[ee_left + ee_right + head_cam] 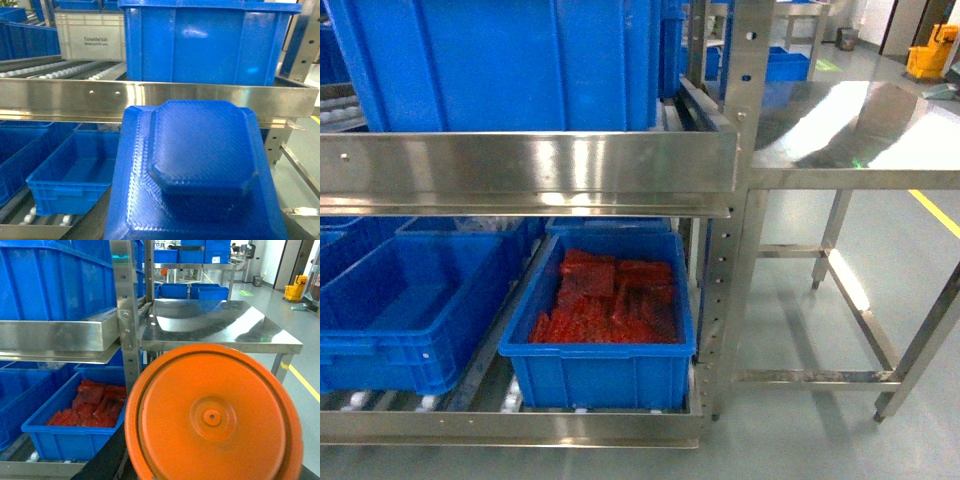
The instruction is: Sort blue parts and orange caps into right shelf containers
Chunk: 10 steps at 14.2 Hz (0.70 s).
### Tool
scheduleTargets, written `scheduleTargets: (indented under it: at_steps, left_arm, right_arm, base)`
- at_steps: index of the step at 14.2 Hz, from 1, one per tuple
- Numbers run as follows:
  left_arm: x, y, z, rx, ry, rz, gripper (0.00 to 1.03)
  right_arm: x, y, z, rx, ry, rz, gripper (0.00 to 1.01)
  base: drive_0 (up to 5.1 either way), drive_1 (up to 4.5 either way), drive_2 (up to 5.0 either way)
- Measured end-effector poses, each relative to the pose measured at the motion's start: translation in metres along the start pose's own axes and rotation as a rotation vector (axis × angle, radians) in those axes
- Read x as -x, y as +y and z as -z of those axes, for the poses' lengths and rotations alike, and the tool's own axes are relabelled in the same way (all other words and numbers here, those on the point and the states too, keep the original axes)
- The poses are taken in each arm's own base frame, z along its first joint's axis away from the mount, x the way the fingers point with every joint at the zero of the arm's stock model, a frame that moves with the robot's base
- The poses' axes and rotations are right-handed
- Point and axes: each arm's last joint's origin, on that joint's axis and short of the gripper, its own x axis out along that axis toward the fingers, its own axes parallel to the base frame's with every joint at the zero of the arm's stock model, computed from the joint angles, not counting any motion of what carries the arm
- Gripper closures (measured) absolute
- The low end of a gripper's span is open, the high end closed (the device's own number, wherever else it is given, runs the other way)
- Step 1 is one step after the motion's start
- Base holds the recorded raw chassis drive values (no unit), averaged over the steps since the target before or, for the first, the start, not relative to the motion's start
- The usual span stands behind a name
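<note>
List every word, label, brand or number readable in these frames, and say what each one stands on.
"Totellife 521": that is my best reading of the larger line printed on the grey crate on the upper shelf, left wrist view; the letters are soft, so the spelling is uncertain.
A smaller line below it on the same crate: too blurred to read.
Nothing readable in the head or right wrist views, nor on the blue part or the orange cap.
</note>
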Motion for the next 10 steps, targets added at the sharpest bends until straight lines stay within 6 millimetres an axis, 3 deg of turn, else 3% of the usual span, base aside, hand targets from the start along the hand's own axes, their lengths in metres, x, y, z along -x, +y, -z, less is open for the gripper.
scheduleTargets:
  at_steps: [10]
  left_arm:
    - [0.0000, 0.0000, 0.0001, 0.000, 0.001, 0.001, 0.61]
  right_arm:
    - [0.0000, 0.0000, 0.0000, 0.000, 0.000, 0.000, 0.58]
  base:
    - [-5.0, 2.42, 2.4]
